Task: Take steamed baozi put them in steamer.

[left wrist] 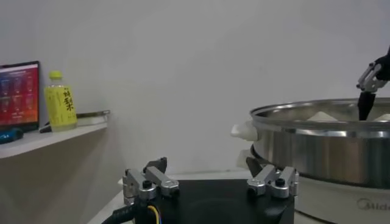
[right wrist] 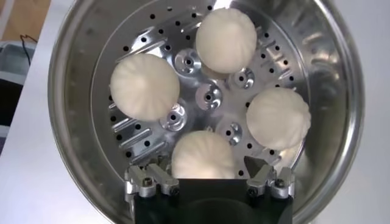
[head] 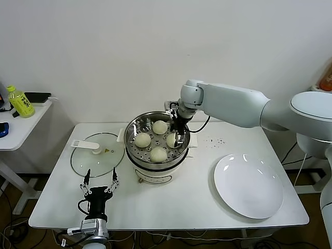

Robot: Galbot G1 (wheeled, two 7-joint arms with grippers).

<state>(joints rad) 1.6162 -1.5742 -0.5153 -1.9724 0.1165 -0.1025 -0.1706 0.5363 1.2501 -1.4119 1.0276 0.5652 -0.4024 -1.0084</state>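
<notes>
The steamer [head: 154, 173] stands mid-table, a shiny steel pot with a perforated tray. Four steamed baozi lie on the tray: far [head: 160, 127], left [head: 142, 139], near [head: 158, 154] and right [head: 171, 140]. My right gripper [head: 179, 133] hangs over the pot's right side, open, its fingers either side of the right baozi [right wrist: 204, 153] with gaps showing. The right wrist view looks straight down into the steamer [right wrist: 73, 91], with the gripper [right wrist: 206, 165] at the lower edge. My left gripper [head: 99, 181] is open and empty, parked near the table's front left.
A flat glass lid [head: 98, 154] with a white handle lies left of the steamer. A round white plate [head: 249, 185] sits bare at the front right. A low side table at the far left holds a yellow-green bottle [head: 21, 102].
</notes>
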